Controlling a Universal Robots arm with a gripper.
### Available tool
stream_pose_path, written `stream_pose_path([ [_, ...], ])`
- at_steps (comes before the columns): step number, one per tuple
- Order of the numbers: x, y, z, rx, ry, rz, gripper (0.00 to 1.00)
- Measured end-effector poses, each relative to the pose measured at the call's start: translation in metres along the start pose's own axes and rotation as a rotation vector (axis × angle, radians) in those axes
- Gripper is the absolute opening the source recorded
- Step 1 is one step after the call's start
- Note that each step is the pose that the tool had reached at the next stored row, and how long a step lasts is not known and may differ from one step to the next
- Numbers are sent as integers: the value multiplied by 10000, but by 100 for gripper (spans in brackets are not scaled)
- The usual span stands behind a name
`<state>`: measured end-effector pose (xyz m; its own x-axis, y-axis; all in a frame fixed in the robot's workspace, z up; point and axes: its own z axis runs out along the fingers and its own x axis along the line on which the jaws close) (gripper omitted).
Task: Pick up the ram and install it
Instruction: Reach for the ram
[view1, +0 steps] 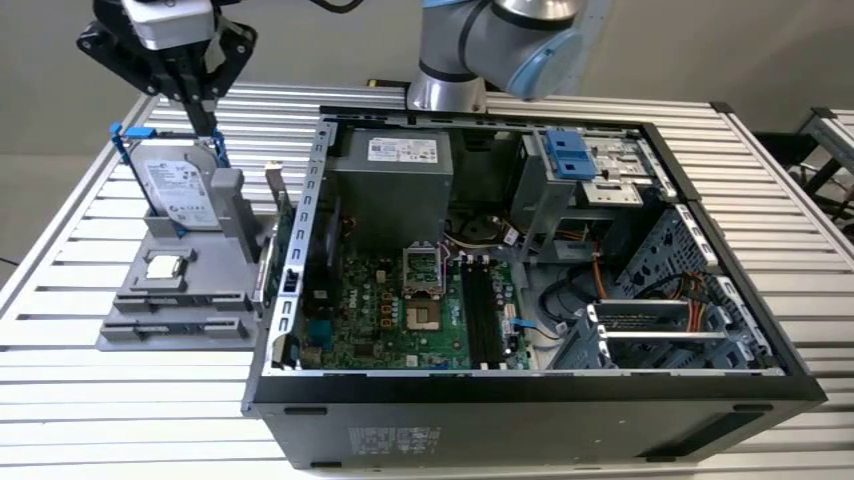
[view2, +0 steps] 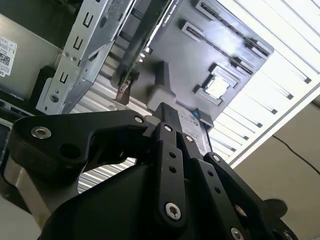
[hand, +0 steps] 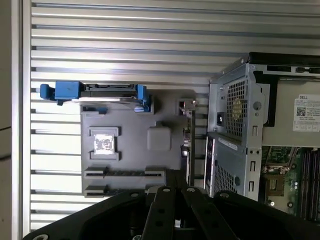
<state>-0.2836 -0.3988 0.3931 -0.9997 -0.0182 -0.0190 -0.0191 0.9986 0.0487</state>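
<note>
Very early in the job, by the look of it; nothing picked up, nothing installed. Can see the claw (view1: 207, 125) in the exterior view raised over the grey fixture (view1: 147, 325), pointing straight down with its 2 fingers drawn together and nothing between them; judged closed and empty. Directly beneath the claw, the hard drive (view1: 180, 185) with blue rails, propped on edge; lower down, past the drive, the small silver processor chip (view1: 164, 266) lying flat in its pocket. Can make out the ram (view1: 275, 205) in the two long holders at the front edge of the fixture, below the claw and past the processor chip, well apart from the fingertips; untouched, then. Inside the open case, the motherboard's long black memory slots (view1: 483, 320), seemingly with no stick seated. Leaves the whole task outstanding, as a judgement: reaching the ram, gripping it, lifting it clear of the fixture, carrying it across and seating it in 1 slot.
</note>
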Motion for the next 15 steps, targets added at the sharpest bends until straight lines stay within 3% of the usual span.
stream_pose_path([
  [15, 387, 7, -7, -1, 3, -58, 0],
])
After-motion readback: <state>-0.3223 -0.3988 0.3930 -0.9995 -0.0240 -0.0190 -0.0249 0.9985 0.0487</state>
